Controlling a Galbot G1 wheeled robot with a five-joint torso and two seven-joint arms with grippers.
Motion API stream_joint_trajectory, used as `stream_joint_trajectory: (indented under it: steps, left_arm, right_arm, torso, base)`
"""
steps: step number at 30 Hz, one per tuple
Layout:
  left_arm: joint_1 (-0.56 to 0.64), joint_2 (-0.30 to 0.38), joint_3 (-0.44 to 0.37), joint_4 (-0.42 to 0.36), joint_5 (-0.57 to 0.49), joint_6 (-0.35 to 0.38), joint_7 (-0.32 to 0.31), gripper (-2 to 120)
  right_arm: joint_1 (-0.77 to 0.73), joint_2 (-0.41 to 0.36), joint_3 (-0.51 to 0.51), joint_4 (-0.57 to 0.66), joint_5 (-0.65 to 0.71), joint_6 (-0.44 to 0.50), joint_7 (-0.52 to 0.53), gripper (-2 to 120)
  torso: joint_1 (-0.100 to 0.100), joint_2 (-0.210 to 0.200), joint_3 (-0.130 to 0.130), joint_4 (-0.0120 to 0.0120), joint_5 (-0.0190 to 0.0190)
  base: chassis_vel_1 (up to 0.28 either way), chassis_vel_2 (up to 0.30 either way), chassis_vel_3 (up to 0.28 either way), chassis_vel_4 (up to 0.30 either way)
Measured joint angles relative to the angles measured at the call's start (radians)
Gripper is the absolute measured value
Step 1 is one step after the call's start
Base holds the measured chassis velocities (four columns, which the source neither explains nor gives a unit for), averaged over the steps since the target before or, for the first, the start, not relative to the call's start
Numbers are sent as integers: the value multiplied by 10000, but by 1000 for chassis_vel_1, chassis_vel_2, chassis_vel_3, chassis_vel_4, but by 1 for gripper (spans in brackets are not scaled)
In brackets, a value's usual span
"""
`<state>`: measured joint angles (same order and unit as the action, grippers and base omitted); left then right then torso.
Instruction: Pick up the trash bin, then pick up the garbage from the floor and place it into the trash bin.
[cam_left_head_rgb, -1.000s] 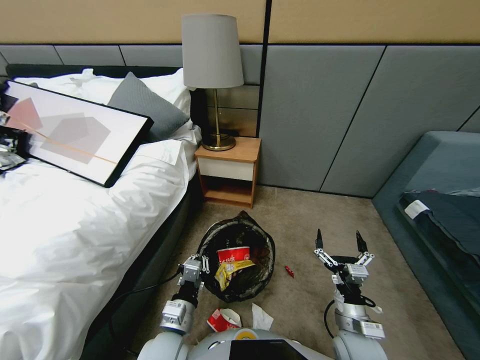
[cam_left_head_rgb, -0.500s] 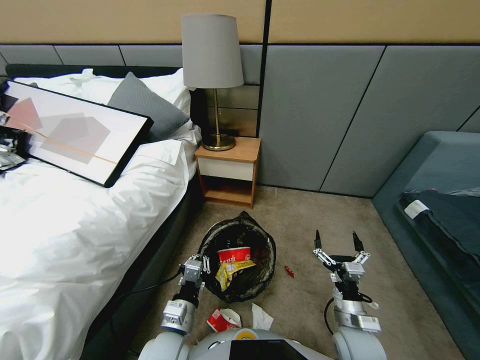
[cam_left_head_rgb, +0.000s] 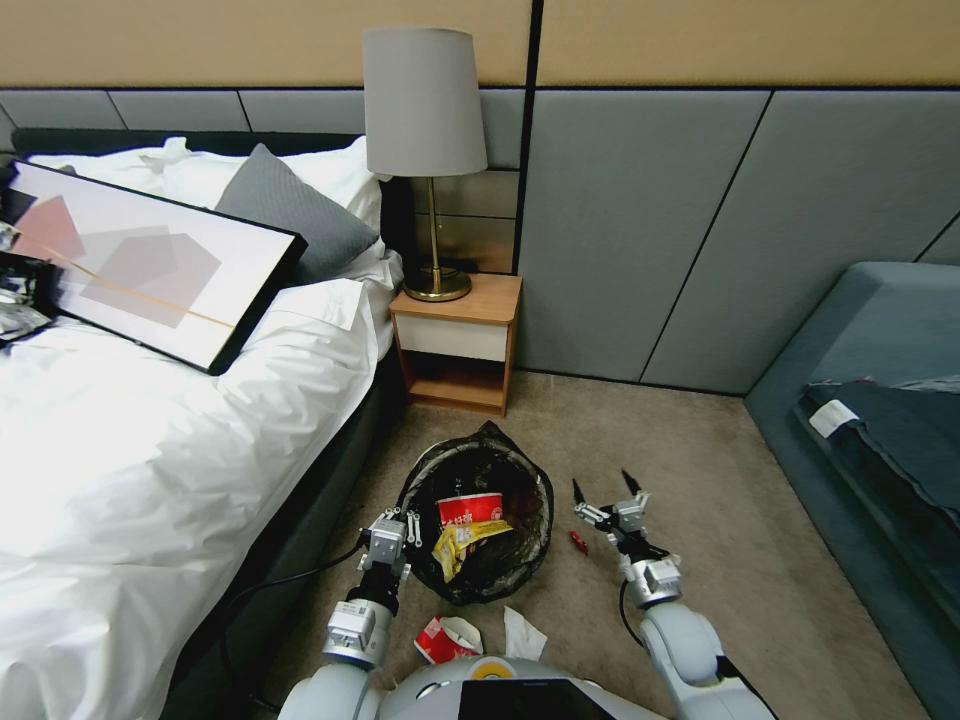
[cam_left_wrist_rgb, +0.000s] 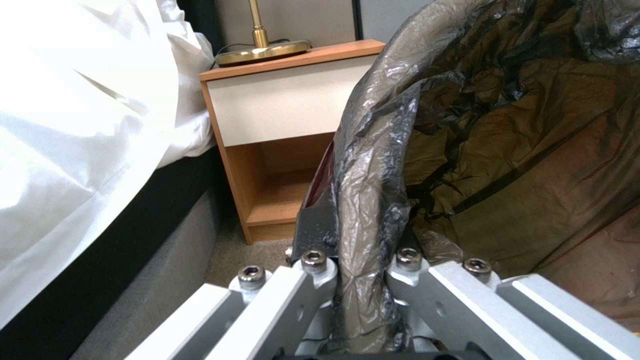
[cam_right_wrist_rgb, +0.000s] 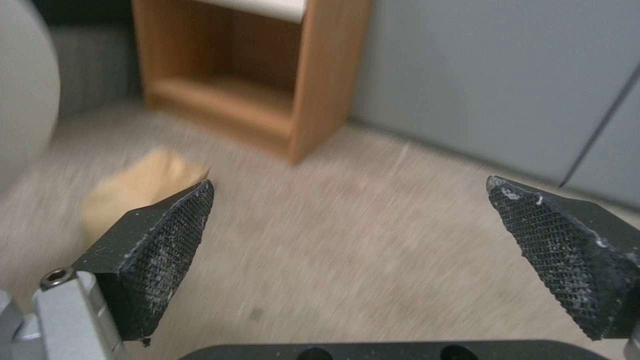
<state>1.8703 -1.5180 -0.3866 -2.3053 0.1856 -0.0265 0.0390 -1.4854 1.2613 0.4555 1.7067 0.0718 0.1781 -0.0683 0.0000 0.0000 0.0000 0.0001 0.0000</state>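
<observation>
Since a second ago only the right arm has moved. Left gripper (cam_left_head_rgb: 402, 528) stays clamped on the trash bin (cam_left_head_rgb: 478, 530) rim; right gripper (cam_left_head_rgb: 604, 494), jaws apart, has swung in above the red scrap (cam_left_head_rgb: 578, 542) beside the bin.

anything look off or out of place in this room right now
Yes. A large framed picture lies tilted across the bed instead of hanging. Litter sits on the carpet: a red-and-white wrapper and white tissue near the robot's base, a tiny red scrap beside the trash bin.
</observation>
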Motion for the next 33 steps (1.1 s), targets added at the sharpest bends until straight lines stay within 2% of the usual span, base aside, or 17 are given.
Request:
stream_joint_trajectory:
  steps: [5, 9, 16, 33]
  left_arm:
    - [1, -7, 23, 23, 18, 0, 5, 1]
    - [-4, -5, 22, 32, 22, -6, 7, 1]
    - [-16, 9, 87, 55, 27, -18, 9, 1]
    - [59, 28, 135, 10, 145, -36, 13, 1]
  right_arm:
    - [331, -5, -257, -921, -159, -124, -160, 100]
    - [668, 157, -257, -2138, -337, -114, -386, 100]
    - [883, 233, -65, -3219, -429, 130, -733, 100]
    - [1222, 433, 135, -4585, -532, 517, -1044, 100]
  torso:
    - [0, 0, 0, 0, 0]
    - [0, 0, 0, 0, 2]
    - [0, 1, 0, -1, 0]
    - [0, 0, 0, -1, 0]
  base:
    - [0, 0, 0, 0]
    - [0, 0, 0, 0]
    - [0, 0, 0, 0]
    - [0, 0, 0, 0]
